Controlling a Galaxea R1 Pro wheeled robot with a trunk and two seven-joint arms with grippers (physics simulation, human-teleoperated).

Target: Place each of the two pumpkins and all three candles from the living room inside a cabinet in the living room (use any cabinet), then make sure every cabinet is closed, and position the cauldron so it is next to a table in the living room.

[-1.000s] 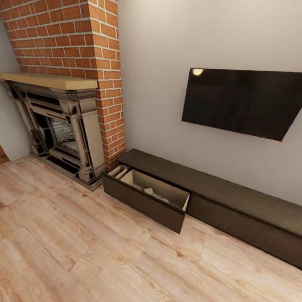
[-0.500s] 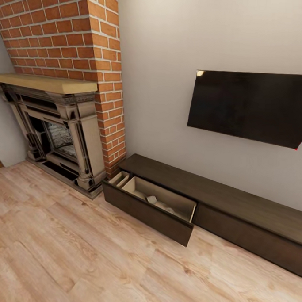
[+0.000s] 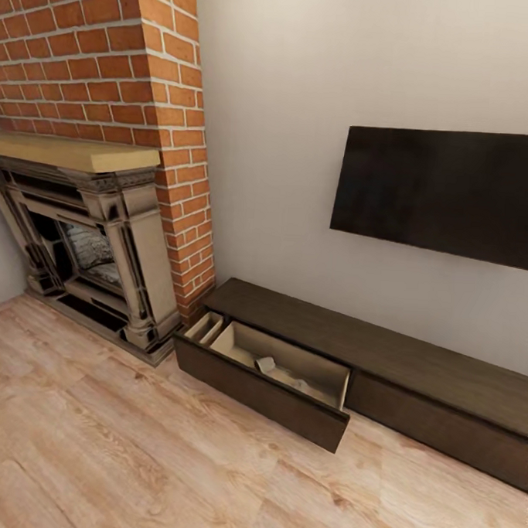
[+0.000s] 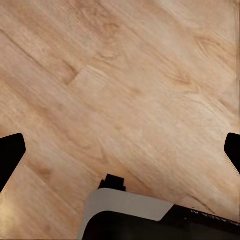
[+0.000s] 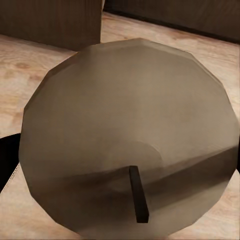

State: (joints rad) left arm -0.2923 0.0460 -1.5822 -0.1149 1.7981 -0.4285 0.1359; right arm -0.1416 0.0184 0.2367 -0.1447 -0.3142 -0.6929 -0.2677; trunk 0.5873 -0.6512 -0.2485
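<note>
Cabinet: against wall under black screen, left drawer pulled out, small pale items inside. Candle: clamped between right gripper fingers, wick facing camera. Left gripper: spread wide over plank floor.

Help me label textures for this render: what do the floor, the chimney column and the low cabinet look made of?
The floor looks like pale wood planks, matte, with visible grain and plank seams. The chimney column reads as red brick with light mortar lines, a rough finish. The low cabinet seems dark-brown wood with a faint grain and a dull sheen; its open drawer has a paler tan lining, possibly unfinished board.
</note>
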